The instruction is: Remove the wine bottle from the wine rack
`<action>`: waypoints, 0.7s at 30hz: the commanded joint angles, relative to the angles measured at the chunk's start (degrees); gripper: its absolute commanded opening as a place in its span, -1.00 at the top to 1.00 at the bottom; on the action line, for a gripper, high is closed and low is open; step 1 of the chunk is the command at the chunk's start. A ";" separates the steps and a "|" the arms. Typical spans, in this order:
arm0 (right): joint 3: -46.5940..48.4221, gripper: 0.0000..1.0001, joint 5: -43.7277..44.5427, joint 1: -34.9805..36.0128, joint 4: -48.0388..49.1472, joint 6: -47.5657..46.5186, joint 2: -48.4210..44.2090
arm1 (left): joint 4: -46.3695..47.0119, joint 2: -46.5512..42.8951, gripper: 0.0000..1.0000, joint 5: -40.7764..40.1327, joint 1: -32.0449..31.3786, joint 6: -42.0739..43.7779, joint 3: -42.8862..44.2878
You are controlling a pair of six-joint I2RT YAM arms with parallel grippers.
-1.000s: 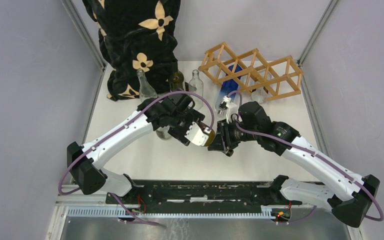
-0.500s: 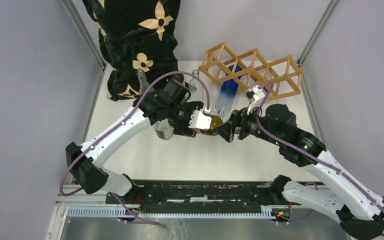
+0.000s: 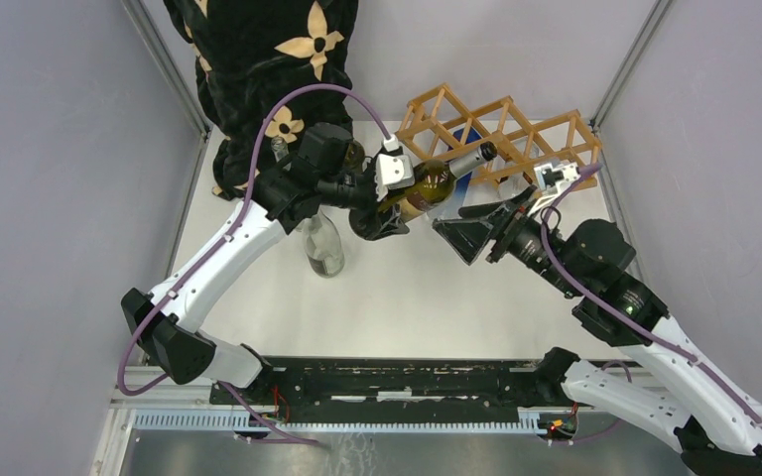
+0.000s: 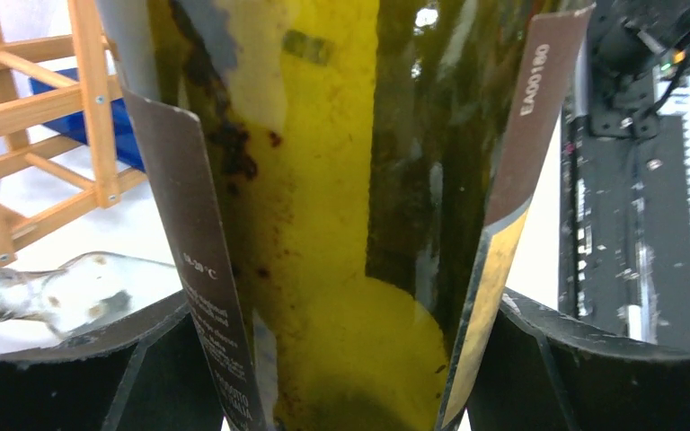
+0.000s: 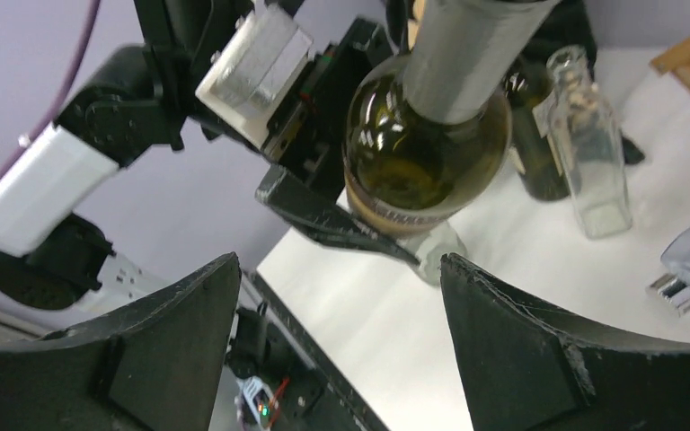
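White tabletop [image 3: 377, 297] between grey walls, with metal posts in the far corners. Far right on it, wine rack [image 3: 536, 139], a tan lattice of diamond cells lying across the back. Deep in one cell, blue bottle [image 4: 121, 135], seen through the sticks.

Left of the rack's middle and lifted off the table: wine bottle [image 3: 435, 181], olive green, brown label, grey foil on the neck. Held at a steep tilt, neck up and leaning toward the rack's front, body outside the cells. Whether the neck touches a stick cannot be told.

Left gripper [image 3: 402, 198] clamped on the bottle's labelled body, one black finger pressed to each side in the wrist view.

Right gripper [image 3: 474, 226] just beside the bottle on its near right, fingers spread wide, nothing between them, facing the bottle's shoulder.

Under the left arm, clear bottle [image 3: 323, 243] standing upright. More glass behind it near black cloth [image 3: 268, 59] with tan flowers at far left.
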 commanded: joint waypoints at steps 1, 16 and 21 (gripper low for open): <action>-0.70 -0.75 6.98 0.19 10.99 -1.81 0.08 | 8.02 -2.88 0.96 7.21 -0.08 -9.36 3.73; 8.92 -0.48 18.18 0.14 17.77 -11.38 11.01 | 4.29 -2.95 0.96 11.05 0.01 -9.82 3.41; 10.78 -0.08 15.34 0.22 18.65 -11.09 13.59 | 3.92 -3.44 0.96 11.15 0.72 -9.03 2.44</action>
